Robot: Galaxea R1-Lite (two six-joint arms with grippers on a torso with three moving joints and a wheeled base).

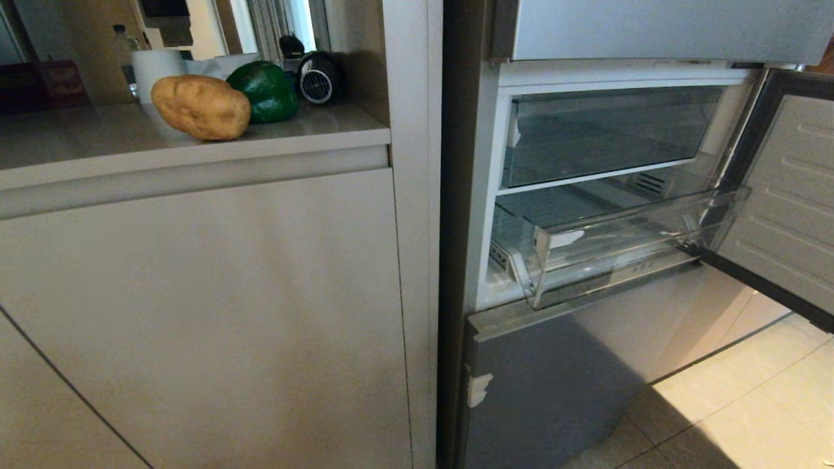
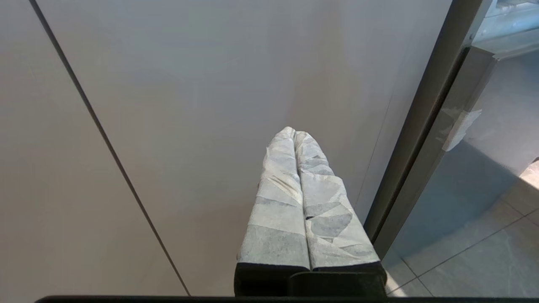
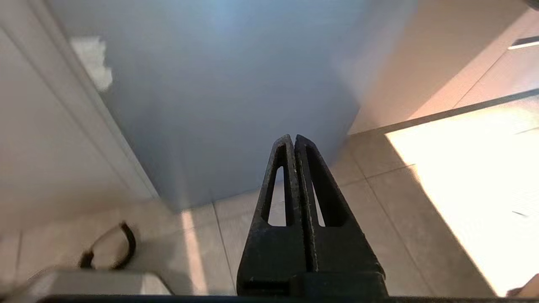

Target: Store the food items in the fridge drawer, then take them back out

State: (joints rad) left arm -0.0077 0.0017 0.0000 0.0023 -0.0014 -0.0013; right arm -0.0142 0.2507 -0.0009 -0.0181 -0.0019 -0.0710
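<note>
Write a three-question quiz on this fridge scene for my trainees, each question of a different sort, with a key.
1. True or false: the potato lies inside the fridge drawer.
2. Where is the bell pepper? A) on the floor B) on the counter behind the potato C) in the drawer
3. Fill in: the left pincer and the right pincer are both ____.

Key: 1 false; 2 B; 3 shut.

Head camera looks down at counter [image 1: 195, 140] and open fridge [image 1: 554, 365]. Both wrist cameras sit low, close; each shows the fridge's lower panel [image 2: 463, 176], also in head view.
</note>
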